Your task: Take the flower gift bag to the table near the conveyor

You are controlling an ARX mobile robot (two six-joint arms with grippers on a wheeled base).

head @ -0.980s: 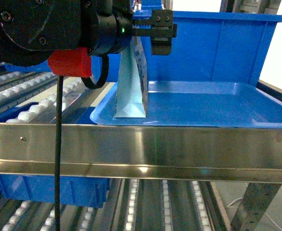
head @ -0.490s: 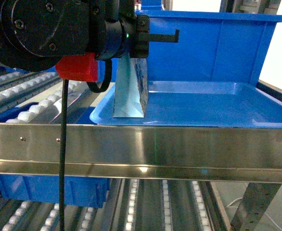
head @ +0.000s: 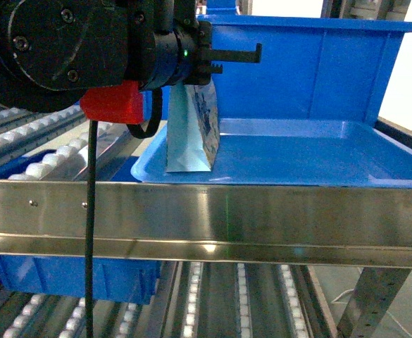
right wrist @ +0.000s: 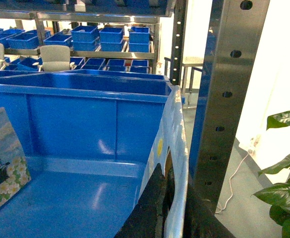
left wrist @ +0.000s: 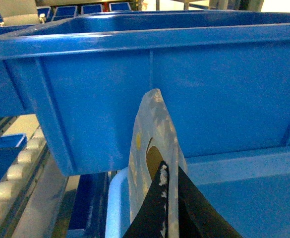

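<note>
The flower gift bag (head: 189, 134), pale blue with a printed side, hangs upright with its base on or just above a blue tray (head: 318, 151). My left gripper (head: 198, 77) is shut on its top edge. In the left wrist view the bag's (left wrist: 152, 129) rim does not show. My right gripper (right wrist: 172, 193) is shut and does not show in the head view. The conveyor (head: 22, 141) runs at the left. The table is out of view.
A deep blue bin (head: 318, 70) stands right behind the tray. A steel rail (head: 206, 211) crosses the front, with more rollers (head: 191, 303) below. A holed steel post (right wrist: 224, 99) is close to my right gripper. The flowered bag (right wrist: 1, 158) stands at the left.
My left wrist has rolled and shifted slightly right. The bag it holds has turned, showing more of its printed side.
</note>
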